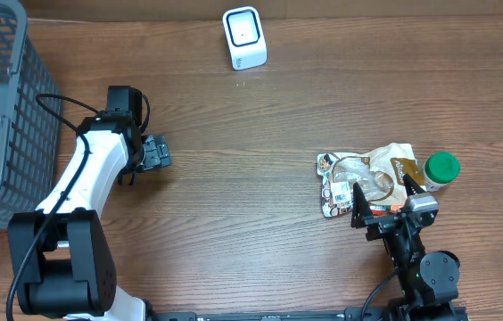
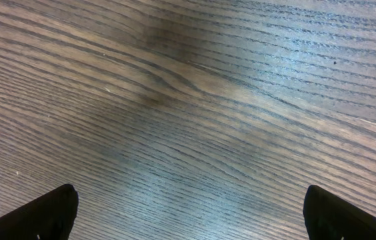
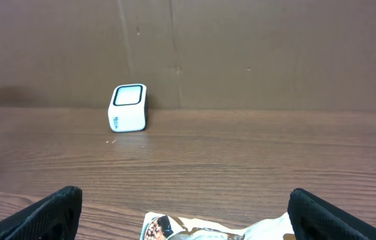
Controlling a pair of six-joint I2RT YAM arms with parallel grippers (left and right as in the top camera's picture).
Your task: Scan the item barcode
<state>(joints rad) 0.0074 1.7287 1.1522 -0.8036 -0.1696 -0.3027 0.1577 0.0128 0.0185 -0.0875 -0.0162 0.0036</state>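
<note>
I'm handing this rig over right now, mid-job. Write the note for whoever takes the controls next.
Left gripper: open, empty, over bare table beside the basket.
Right gripper: open, holding nothing, poised above the near edge of the snack packet.
Scanner: upright at the table's far edge, nothing close to it.
Green-lidded bottle: just right of the packet.
Done: nothing lifted or scanned yet.
Left: grip the packet, probably with the right arm, and show its barcode to the scanner.

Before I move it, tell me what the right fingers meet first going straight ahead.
Can't say for sure: the snack packet is just ahead between the open fingers, but height is unclear, so they might meet it or pass over it.
</note>
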